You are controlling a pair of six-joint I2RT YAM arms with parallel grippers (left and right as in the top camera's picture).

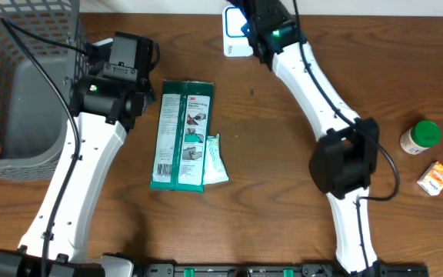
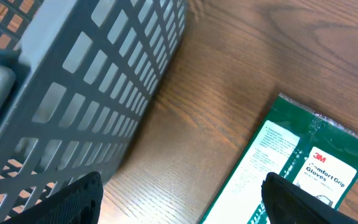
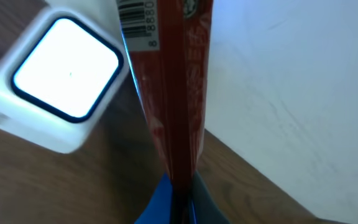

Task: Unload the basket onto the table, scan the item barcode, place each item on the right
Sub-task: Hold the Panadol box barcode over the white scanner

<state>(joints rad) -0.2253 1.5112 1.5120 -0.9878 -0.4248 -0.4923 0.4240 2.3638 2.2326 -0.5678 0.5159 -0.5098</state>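
My right gripper is shut on the lower edge of a thin red packet, which stands edge-on and upright in the right wrist view. Its barcode shows on the packet's left face at the top, turned toward the white scanner with a lit square window. In the overhead view the scanner sits at the table's far edge, and the right arm hides the packet. My left gripper is open and holds nothing, above bare wood between the basket and a green pack.
A grey mesh basket stands at the far left, close to the left arm. A green gloves pack and a small white-green sachet lie mid-table. A green-lidded bottle and an orange box sit at the right edge.
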